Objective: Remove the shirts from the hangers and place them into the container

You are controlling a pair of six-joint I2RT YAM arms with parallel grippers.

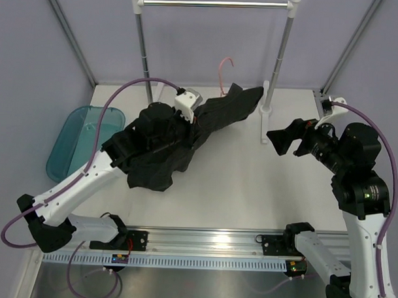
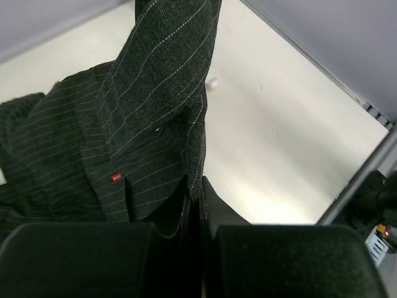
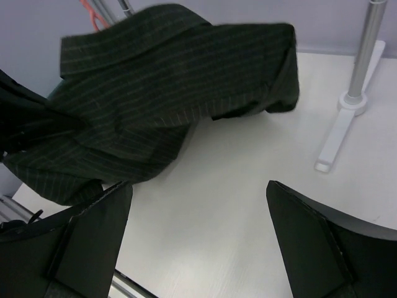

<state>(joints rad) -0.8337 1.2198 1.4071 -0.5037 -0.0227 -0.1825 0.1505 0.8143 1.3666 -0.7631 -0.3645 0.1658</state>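
The black pinstriped shirt (image 1: pixel 186 139) is held up off the table between the tub and the rail's right post, its lower end bunched on the table. My left gripper (image 1: pixel 199 116) is shut on a fold of the shirt (image 2: pixel 124 143), the cloth pinched between the fingertips (image 2: pixel 200 208). Behind the shirt's raised far end the pink hanger hook (image 1: pixel 222 70) sticks up; the rest of the hanger is hidden by fabric. The teal container (image 1: pixel 81 140) sits at the left. My right gripper (image 1: pixel 283 140) hangs open to the right of the shirt (image 3: pixel 161 93), holding nothing.
A metal rail (image 1: pixel 217 3) on two posts spans the back. The right post's white foot (image 1: pixel 264 122) stands between the shirt and my right gripper. Purple walls close in the back and sides.
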